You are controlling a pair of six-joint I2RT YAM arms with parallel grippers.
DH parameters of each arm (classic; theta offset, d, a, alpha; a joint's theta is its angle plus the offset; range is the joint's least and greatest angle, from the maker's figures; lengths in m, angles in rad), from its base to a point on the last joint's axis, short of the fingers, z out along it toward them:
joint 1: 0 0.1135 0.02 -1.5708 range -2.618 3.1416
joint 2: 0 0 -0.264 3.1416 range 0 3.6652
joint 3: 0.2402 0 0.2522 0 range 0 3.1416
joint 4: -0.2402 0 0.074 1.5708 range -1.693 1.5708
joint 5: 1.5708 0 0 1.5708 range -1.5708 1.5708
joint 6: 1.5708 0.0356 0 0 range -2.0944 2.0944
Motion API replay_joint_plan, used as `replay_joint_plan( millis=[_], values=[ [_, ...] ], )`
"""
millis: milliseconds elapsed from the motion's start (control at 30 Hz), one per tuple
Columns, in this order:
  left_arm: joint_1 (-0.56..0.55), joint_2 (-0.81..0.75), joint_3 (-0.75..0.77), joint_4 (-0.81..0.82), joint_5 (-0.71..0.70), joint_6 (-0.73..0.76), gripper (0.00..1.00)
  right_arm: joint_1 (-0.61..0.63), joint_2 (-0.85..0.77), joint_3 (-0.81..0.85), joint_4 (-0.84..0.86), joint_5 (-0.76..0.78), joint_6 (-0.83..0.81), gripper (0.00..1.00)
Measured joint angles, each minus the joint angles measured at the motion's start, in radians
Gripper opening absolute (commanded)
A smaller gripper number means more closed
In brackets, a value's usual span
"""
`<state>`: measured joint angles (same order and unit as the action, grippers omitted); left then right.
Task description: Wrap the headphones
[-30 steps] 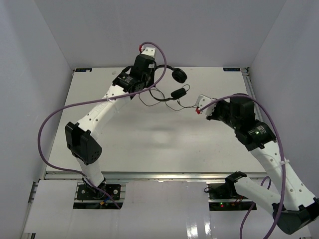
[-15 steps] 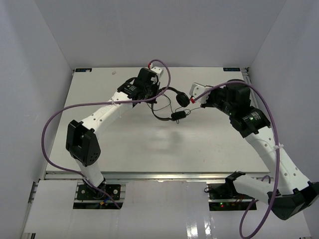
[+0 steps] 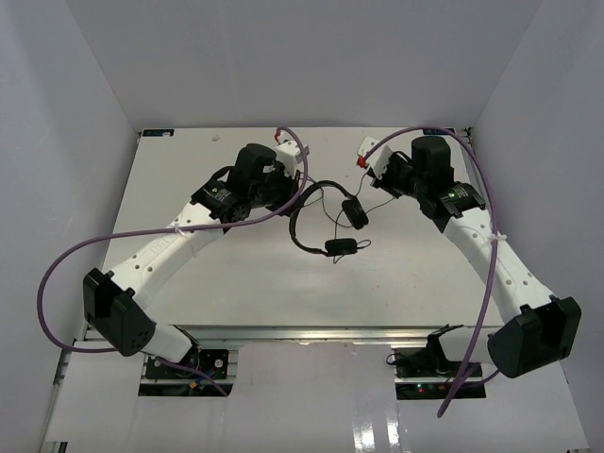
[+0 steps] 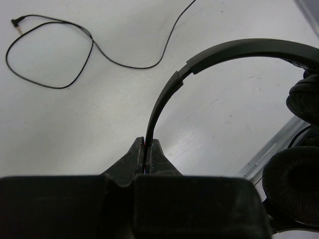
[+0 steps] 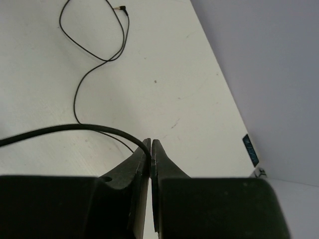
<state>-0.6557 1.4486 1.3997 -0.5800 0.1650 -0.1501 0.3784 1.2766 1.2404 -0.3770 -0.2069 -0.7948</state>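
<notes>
The left end effector [image 4: 148, 145] is clenched on the thin headband of the black headphones [image 4: 234, 49], which are between the two arms over the middle of the white desk [image 3: 236, 274]. Both padded earcups [image 3: 354, 212] are on the side away from that grip. The right end effector [image 5: 150, 143] is pinched tight on the thin black cord [image 5: 84, 126], whose remaining length lies looped on the desk, plug [image 5: 122, 8] free.
</notes>
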Motion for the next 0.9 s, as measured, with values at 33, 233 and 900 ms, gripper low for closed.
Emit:
replay_joint_plan(
  millis=[33, 233, 900],
  values=[
    [-0.004, -0.01, -0.003, 0.011, 0.018, -0.006, 0.0, -0.011, 0.014, 0.0, 0.0, -0.022, 0.026, 0.08],
    [-0.02, -0.038, -0.035, 0.047, 0.097, -0.033, 0.0, -0.084, 0.086, 0.03, -0.01, -0.149, 0.145, 0.08],
    [-0.036, -0.026, 0.038, 0.11, 0.23, -0.132, 0.0, -0.188, 0.125, -0.057, 0.0, -0.621, 0.355, 0.08]
  ],
)
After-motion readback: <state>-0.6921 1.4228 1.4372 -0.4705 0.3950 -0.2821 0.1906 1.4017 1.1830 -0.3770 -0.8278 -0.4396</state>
